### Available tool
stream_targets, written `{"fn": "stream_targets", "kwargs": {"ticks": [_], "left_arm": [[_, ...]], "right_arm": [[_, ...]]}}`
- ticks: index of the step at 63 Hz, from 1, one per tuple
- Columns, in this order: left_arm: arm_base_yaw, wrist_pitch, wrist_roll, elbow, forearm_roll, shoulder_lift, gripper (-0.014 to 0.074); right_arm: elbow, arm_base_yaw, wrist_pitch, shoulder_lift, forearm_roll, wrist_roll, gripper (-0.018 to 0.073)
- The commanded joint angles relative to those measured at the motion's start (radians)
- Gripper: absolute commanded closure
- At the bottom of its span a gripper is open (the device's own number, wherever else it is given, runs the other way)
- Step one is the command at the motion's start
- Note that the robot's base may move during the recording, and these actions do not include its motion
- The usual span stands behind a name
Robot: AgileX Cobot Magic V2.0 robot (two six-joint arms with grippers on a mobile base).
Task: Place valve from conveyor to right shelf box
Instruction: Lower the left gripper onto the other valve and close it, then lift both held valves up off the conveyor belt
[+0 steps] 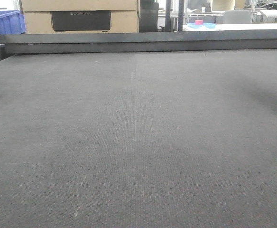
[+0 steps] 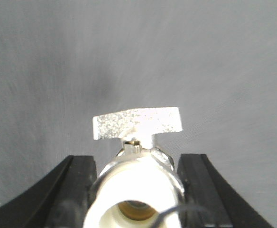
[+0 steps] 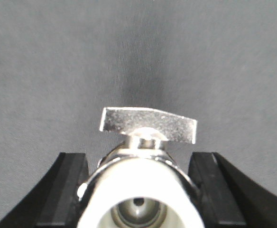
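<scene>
While the front view shows mainly the wide grey conveyor point(image 1: 138, 142) and its dark rail point(image 1: 143, 42), the action is all in the wrist views. The right gripper point(image 3: 141, 190) has its black fingers point(image 3: 69, 190) closed to the width of a valve point(image 3: 145, 185), white cap facing the camera and lever handle point(image 3: 148, 124) standing up on top. The left gripper point(image 2: 137, 190) shows the same picture: narrow jaws clamped on a second valve point(image 2: 131, 190), lever point(image 2: 137, 123) upward.

Both valves sit above the conveyor's woven surface. I'd say they are lifted clear of it, though the close, soft-focus framing makes the gap hard to judge.

So the pick looks done on both sides. What's left is the bigger half: carrying to the right shelf box and releasing. That shelf box doesn't appear anywhere; beyond the conveyor sit a cardboard box point(image 1: 79, 16), a blue crate point(image 1: 3, 21) and other clutter.
</scene>
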Motion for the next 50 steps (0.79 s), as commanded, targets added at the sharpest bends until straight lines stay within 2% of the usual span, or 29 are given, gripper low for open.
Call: {"fn": "stream_targets", "kwargs": {"ticks": [1, 28, 50], "left_arm": [[-0.013, 0.019, -0.007, -0.039, -0.015, -0.077, 0.0708], [-0.031, 0.038, -0.010, -0.093, -0.017, -0.267, 0.0708], [-0.031, 0.027, -0.010, -0.093, -0.017, -0.277, 0.0708]], "right_arm": [[-0.008, -0.002, -0.054, -0.061, -0.005, -0.003, 0.0713], [-0.171, -0.002, -0.040, -0.130, -0.003, -0.003, 0.0713], [-0.218, -0.002, -0.029, -0.130, 0.032, -0.003, 0.0713]]}}
